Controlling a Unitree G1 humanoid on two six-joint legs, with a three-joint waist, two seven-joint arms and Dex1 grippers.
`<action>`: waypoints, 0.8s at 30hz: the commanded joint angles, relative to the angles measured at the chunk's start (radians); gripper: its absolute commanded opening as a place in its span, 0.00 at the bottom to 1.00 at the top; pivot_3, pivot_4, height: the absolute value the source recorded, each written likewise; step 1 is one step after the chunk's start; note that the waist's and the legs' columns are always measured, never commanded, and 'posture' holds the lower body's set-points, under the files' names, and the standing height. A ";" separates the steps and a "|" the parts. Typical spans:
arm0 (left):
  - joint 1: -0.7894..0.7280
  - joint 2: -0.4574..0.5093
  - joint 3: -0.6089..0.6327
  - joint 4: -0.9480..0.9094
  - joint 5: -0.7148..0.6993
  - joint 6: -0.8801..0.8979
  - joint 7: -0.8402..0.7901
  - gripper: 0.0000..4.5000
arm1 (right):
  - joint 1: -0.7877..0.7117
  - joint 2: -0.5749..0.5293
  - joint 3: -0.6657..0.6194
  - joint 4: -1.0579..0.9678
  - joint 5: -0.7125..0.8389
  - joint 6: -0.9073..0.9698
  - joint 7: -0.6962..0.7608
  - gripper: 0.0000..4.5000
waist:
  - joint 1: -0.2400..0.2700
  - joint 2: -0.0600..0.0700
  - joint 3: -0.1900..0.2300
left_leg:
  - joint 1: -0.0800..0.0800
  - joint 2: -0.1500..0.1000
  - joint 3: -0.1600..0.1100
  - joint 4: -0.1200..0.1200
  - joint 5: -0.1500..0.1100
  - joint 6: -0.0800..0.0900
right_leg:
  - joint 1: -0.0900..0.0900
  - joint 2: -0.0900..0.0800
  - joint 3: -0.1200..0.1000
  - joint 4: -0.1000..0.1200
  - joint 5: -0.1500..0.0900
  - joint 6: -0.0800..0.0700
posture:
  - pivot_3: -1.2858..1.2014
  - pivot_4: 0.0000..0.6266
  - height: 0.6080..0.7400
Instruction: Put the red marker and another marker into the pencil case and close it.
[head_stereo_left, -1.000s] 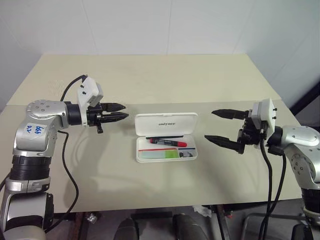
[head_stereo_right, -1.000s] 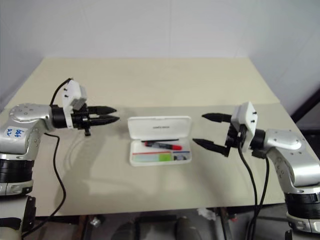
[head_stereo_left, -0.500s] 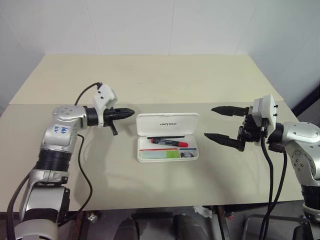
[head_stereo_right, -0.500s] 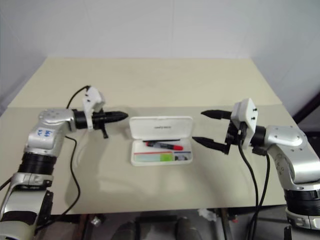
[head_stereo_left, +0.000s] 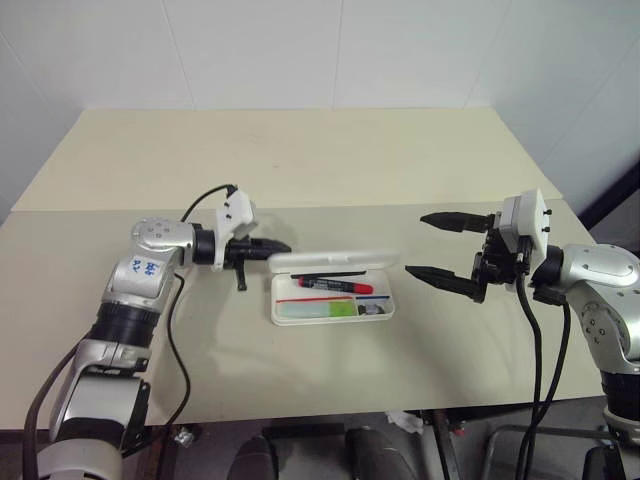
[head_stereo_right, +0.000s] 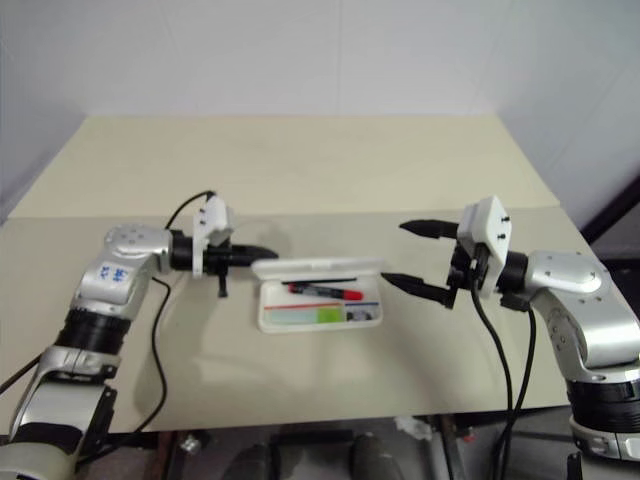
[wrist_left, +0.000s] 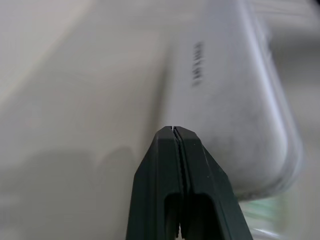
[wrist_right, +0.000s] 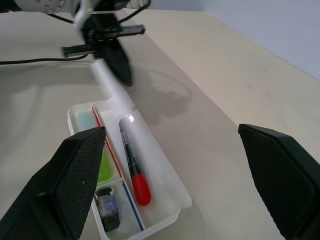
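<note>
White hard plastic clamshell pencil case (head_stereo_left: 332, 290) with rounded corners sits about dead centre on the beige table (head_stereo_left: 300, 160), lid tipped down so it's seen nearly edge-on, half shut over the tray. Inside, along the 12 o'clock side of the tray, lies the slim black-barrelled marker with the bright red end (head_stereo_left: 335, 286), red tip pointing to 3 o'clock. On the 6 o'clock side there's the flat pale marker with the light green end (head_stereo_left: 320, 309), with a thin red-and-blue stripe between the two. Some small dark thing sits in the tray's corner at around 4 o'clock, can't make out what. There's small dark lettering on the lid, too blurry to read.

Left gripper (head_stereo_left: 283, 245) has its fingers pressed fully together, nothing in them, tips right against the lid's 9 o'clock end. Right gripper (head_stereo_left: 425, 245) is at 3 o'clock of the case, spread wide and empty, near but not touching.
</note>
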 joint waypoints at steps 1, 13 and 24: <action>0.041 0.031 -0.034 -0.112 -0.001 0.020 -0.035 0.00 | 0.001 0.003 -0.010 -0.033 0.009 -0.005 -0.013 1.00 | 0.001 0.000 0.000 | 0.000 0.000 0.000 0.000 0.000 0.000 | 0.000 0.000 0.000 0.000 0.000 0.000 | 0.52 0.24 1.00; 0.090 0.012 -0.183 -0.130 0.143 0.136 0.081 0.00 | 0.026 0.019 -0.014 -0.061 0.016 -0.004 -0.052 1.00 | 0.004 0.001 -0.001 | 0.001 0.000 0.000 0.001 0.000 0.000 | 0.001 0.000 0.000 0.000 0.000 0.000 | 0.52 0.24 1.00; 0.059 -0.035 -0.149 -0.175 0.097 0.153 0.112 0.00 | 0.050 0.038 -0.008 -0.087 0.023 0.000 -0.086 1.00 | 0.003 0.001 -0.001 | 0.005 0.000 -0.001 0.002 0.001 0.002 | 0.008 0.000 0.001 -0.004 0.001 -0.002 | 0.52 0.24 1.00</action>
